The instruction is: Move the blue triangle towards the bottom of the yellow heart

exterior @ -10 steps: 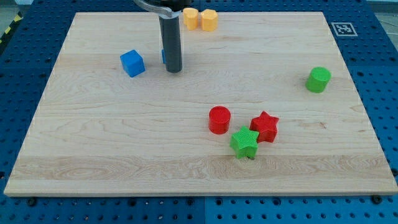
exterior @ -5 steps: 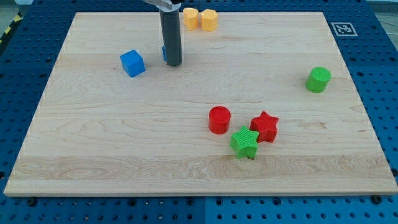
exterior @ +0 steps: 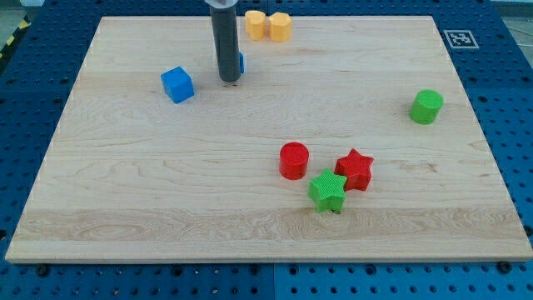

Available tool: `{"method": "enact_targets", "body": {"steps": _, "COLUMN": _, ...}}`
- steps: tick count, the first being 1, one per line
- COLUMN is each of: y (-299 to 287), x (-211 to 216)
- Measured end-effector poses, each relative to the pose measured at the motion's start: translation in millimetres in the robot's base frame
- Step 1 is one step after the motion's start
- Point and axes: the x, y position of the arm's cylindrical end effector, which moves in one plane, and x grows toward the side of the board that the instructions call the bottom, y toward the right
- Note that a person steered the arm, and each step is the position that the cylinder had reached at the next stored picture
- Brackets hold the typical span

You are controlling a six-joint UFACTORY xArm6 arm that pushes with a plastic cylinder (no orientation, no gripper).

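Rod stands upright near the view's top of the wooden board (exterior: pixel 125 192); my tip (exterior: pixel 228 80) rests on the board surface. It is a bare rod end with nothing that opens or closes, and it holds nothing.

Landmark: the yellow heart (exterior: pixel 255 23), at the board's top edge.

- Blue triangle (exterior: pixel 241 62): only a thin blue sliver shows at the rod's right side; the rest is hidden behind the rod, so its shape cannot be confirmed. It sits below the yellow heart and slightly to the view's left of it, apart from it. My tip is just beside this block, at its left; contact cannot be judged.
- Second yellow block (exterior: pixel 280 27): right of the heart and just apart from it; shape unclear.
- Blue cube (exterior: pixel 177 84): below and well left of the heart, left of my tip, apart from it.
- Green cylinder (exterior: pixel 426 107): far right of the heart and lower.
- Red cylinder (exterior: pixel 293 160), red star (exterior: pixel 355 169), green star (exterior: pixel 327 191): clustered well below the heart, slightly right. The two stars touch; the red cylinder sits just beside the green star.
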Motion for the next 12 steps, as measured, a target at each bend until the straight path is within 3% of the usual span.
{"method": "enact_targets", "body": {"steps": 12, "y": -7.9, "x": -29.5}}
